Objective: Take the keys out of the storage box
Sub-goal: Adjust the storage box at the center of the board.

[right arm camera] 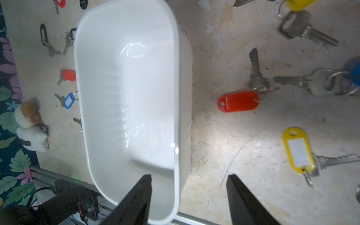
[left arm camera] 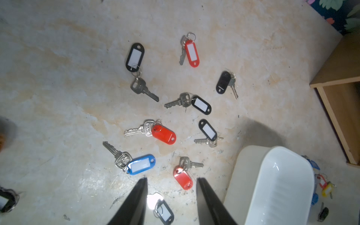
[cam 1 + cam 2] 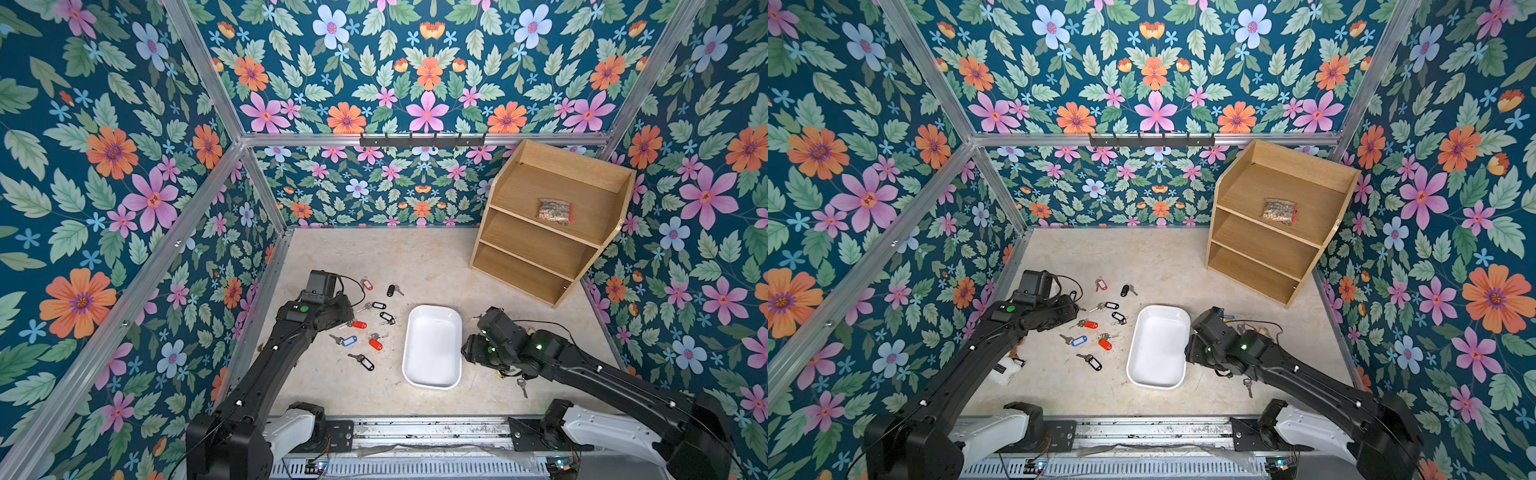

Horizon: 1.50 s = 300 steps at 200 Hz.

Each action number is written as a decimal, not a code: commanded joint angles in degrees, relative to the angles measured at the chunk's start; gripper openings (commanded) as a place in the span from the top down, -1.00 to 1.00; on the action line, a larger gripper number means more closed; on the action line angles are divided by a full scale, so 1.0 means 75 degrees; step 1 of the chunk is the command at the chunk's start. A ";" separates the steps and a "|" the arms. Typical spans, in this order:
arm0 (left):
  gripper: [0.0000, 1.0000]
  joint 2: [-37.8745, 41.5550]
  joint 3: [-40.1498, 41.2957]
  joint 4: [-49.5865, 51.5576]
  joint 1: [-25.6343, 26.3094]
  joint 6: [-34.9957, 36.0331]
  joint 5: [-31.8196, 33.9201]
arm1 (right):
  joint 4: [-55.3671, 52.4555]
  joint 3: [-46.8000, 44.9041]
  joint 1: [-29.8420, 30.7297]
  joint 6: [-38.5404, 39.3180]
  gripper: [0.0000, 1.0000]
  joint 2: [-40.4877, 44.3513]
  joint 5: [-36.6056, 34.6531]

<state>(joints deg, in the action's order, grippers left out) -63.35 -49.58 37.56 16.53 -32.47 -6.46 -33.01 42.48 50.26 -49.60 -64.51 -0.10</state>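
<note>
Right fingers point(image 1: 136, 200) apart over storage box point(image 1: 152, 87) rim

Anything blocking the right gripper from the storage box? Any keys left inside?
Nothing visible blocks it. The right gripper, jaws open and empty, frames a side wall of the storage box in its wrist view. The box interior shows no keys; the keys lie on the table either side of it.

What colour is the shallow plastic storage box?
The storage box is plain white, clearest in right wrist view.
</note>
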 commanded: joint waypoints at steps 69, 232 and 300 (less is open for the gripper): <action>0.07 0.0662 0.0783 0.0166 0.1711 -0.1703 0.0257 | -0.0891 0.2949 -0.0670 0.1982 0.05 -0.2665 -0.0935; -0.36 -0.1141 0.0432 -0.1086 0.7209 -0.8243 0.1736 | -0.2346 0.4986 -0.1539 0.4218 -0.25 -0.3848 -0.1207; -0.66 -0.1712 -0.0723 -0.0168 0.7534 -1.0383 0.1818 | -0.1535 0.2867 -0.1588 0.3047 -0.19 -0.0925 -0.0785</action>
<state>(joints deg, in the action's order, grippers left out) -73.65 -51.90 32.27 73.01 -103.44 6.59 -47.31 67.02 38.37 -22.79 -75.96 -7.46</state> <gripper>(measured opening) 0.830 0.598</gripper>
